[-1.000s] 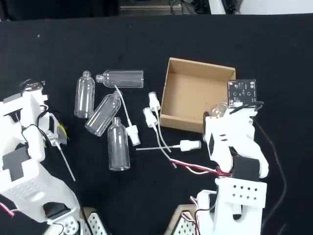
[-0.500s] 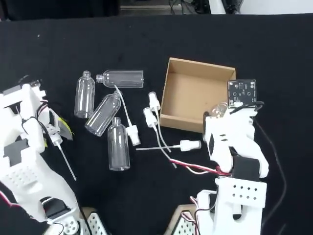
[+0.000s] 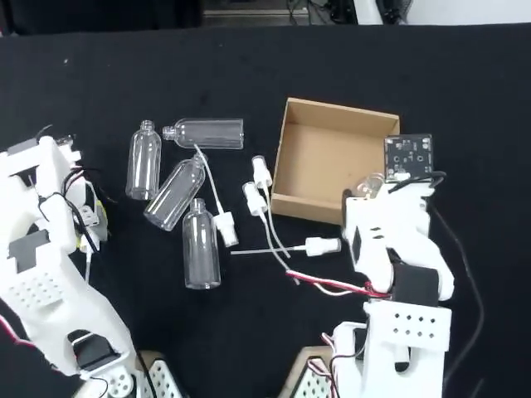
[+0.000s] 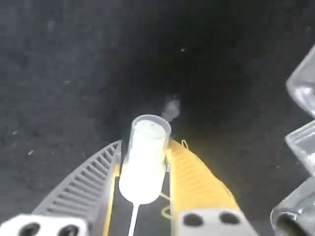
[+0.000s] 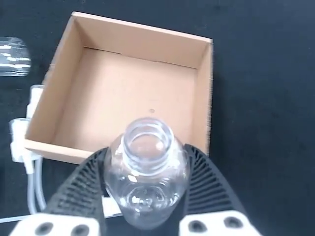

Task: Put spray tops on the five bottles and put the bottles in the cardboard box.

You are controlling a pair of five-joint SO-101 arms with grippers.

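Spray top, clamped in our left gripper, has swung round since a second ago. Our right gripper grips the open bottle, so we expect capping next.

Bottles and spray tops (tubes trailing) clutter the table beside the open-topped cardboard box.

Clear bottles (uncapped, flat) beside open cardboard box
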